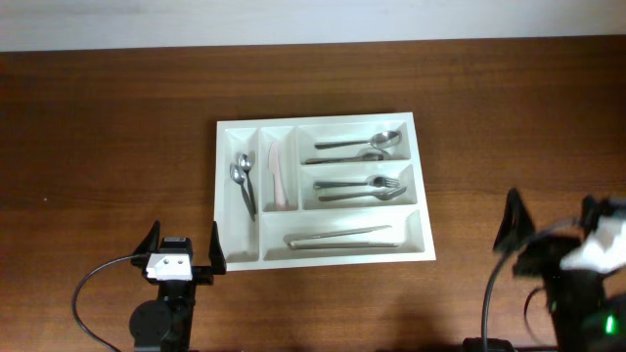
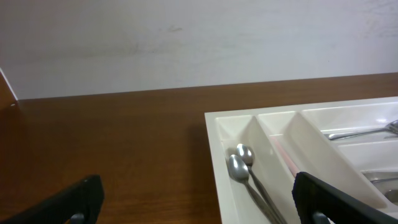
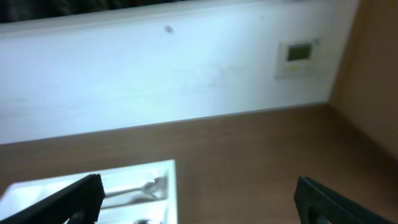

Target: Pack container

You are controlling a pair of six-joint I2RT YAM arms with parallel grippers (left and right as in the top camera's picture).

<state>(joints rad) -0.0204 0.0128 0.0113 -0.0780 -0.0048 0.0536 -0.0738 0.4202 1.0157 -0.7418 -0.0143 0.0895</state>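
Overhead view has the container (image 1: 238, 240) near the middle of the brown wooden table (image 1: 98, 147), a little toward the robot's side. It is a large white plastic tray, rectangular, with a raised rim and thin walls that divide it into 5 compartments. Its long axis runs from left to right across the table, almost square to the table edge.

The 2 narrow compartments stand at its left end and run away from the robot. The outer one holds 2 small spoons (image 1: 244, 181), side by side, with the bowls at the far end. The next one holds a pale pink piece (image 1: 277, 176), long and flat; what it is I cannot tell. To the right of these, 3 wide compartments lie across. The far one holds 2 larger spoons (image 1: 357, 149), bowls toward the right. The middle one holds 2 forks (image 1: 360, 188), tines toward the right. The near one is the longest and holds long metal pieces (image 1: 340, 238) lying along it; how many is not clear.

The left gripper (image 1: 184, 237) is at the near left corner of the tray, its jaws spread wide with nothing between them. One finger overlaps that corner, but does not touch it. The right gripper (image 1: 550, 220) is well apart from the tray, to its right, also spread wide and empty. Behind the table is a white wall (image 3: 155, 81) with a small panel (image 3: 300, 53)
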